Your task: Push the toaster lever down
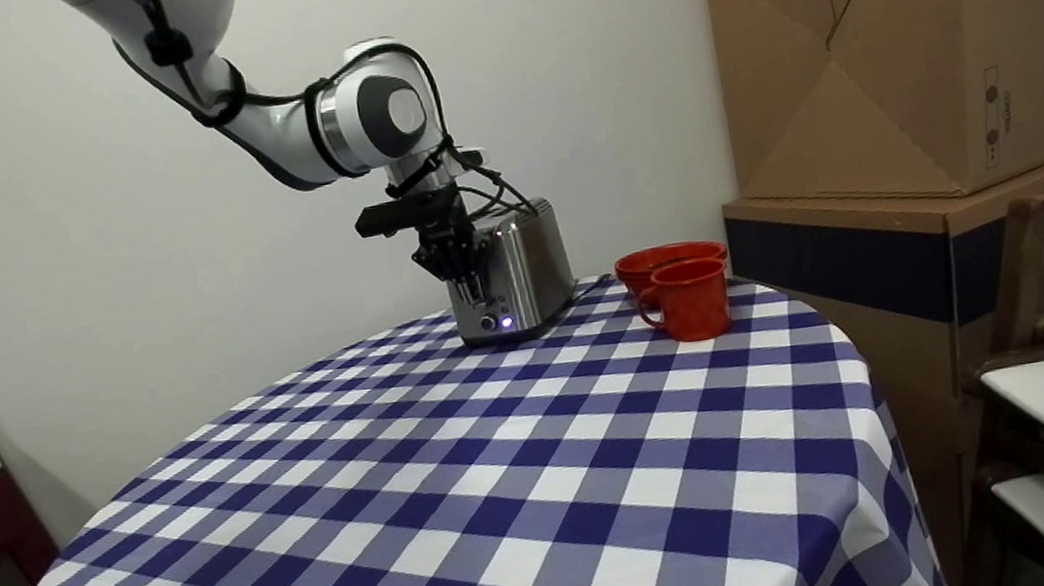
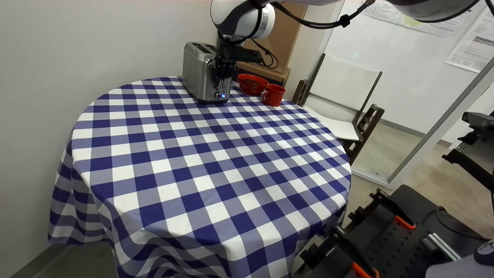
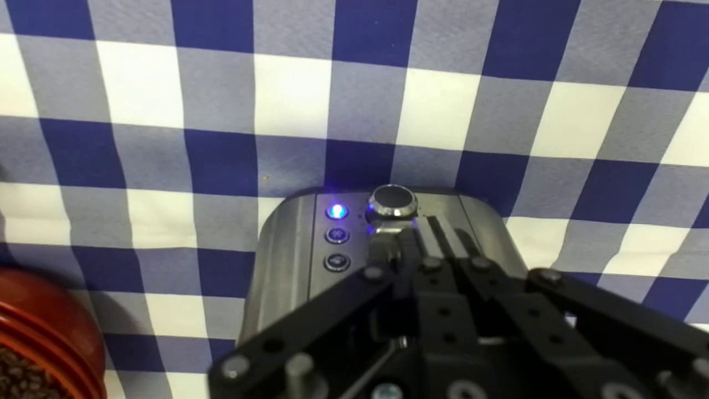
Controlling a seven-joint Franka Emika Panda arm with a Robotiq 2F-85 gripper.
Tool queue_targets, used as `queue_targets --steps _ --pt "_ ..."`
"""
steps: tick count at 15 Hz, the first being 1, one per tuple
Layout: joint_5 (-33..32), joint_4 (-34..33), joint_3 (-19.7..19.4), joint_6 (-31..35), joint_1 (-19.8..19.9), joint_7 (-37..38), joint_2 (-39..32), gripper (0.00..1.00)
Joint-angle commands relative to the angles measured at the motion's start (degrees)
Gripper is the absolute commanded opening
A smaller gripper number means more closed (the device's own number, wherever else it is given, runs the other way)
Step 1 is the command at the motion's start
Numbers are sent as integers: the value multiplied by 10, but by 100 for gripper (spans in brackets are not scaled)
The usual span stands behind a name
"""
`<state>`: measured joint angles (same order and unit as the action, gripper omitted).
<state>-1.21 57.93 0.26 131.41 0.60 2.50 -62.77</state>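
The silver toaster [image 1: 534, 266] stands upright on the checked table; it also shows in an exterior view [image 2: 195, 73] and the wrist view [image 3: 282, 260]. Its control end has a round knob [image 3: 393, 200] and a blue-lit button [image 3: 337, 211]. My gripper [image 1: 473, 291] points down in front of this end, also visible in an exterior view [image 2: 220, 83]. In the wrist view, its fingers [image 3: 435, 221] are together with only a thin gap, just behind the knob, with nothing seen between them. The lever is not clearly visible; a blurred metallic piece beside the fingers may be it.
A red bowl [image 2: 251, 85] and a red mug [image 1: 693, 303] stand beside the toaster on the checked tablecloth [image 1: 466, 482]. The bowl holds brown beans in the wrist view [image 3: 52, 321]. A wall is behind the toaster, and cardboard boxes [image 1: 846, 69] stand beyond the table.
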Motion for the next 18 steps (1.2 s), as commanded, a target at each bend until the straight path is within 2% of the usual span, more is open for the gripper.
queue_targets --steps 1,5,12,16,17,18 --pt "28 2 25 -35 16 -33 35 2" --pt "55 93 40 -70 20 -28 133 2" --pt "55 276 35 -100 12 -34 279 2" --pt "21 389 21 -24 -3 -44 354 2" --pt "11 416 17 -1 -6 -45 374 5" --pt "6 445 18 20 -6 -49 395 27"
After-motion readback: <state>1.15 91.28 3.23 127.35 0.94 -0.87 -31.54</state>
